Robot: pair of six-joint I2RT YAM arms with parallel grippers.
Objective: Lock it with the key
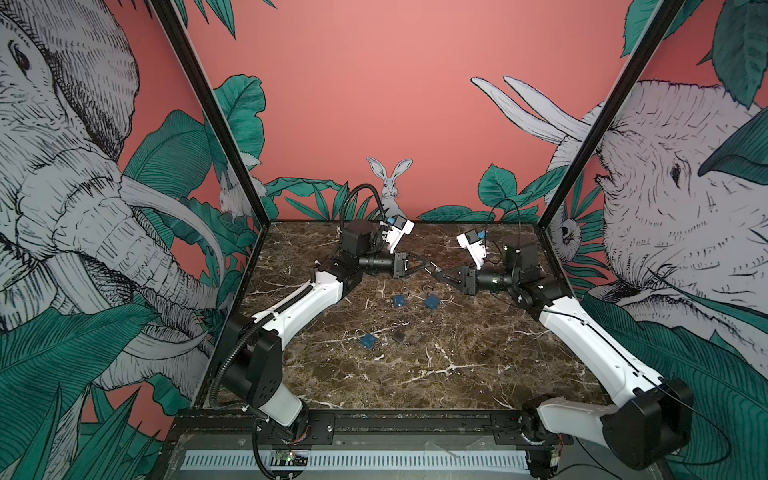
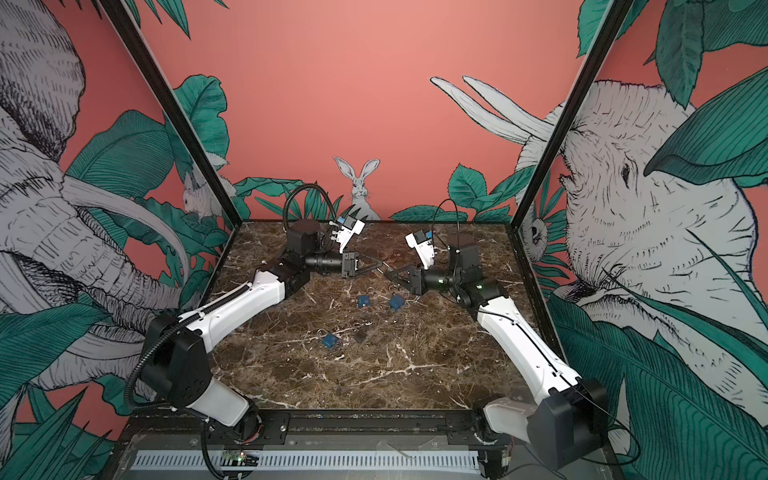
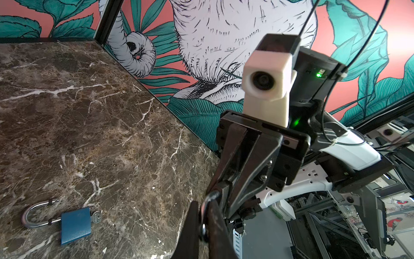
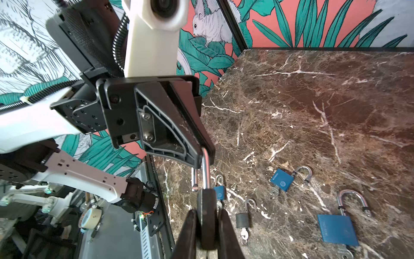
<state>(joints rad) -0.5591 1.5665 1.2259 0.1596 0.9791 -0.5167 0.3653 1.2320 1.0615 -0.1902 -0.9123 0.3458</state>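
Right wrist view, lower middle of the frame: my right tool [image 4: 206,215] is clenched on the dark body of a small padlock [image 4: 205,201], a finger on each flat side, holding it up off the table [image 4: 313,112]. Its steel shackle [image 4: 206,170] rises toward the centre of the frame, where my left tool [image 4: 202,157] is pinched shut on the bend. The shackle is open: the long leg sits in the body, while the short leg hangs free just beside it, not seated. In both top views the two tools meet tip to tip a little below the centre of the frame, with the padlock between them too small to read. I judge this to be the closing step: the short leg must be swung over its hole and pressed in, with my right tool bracing the body. The keyhole end is hidden between my fingers, so I cannot tell whether a key sits there. Several blue padlocks [image 4: 337,228] lie on the table at lower right.
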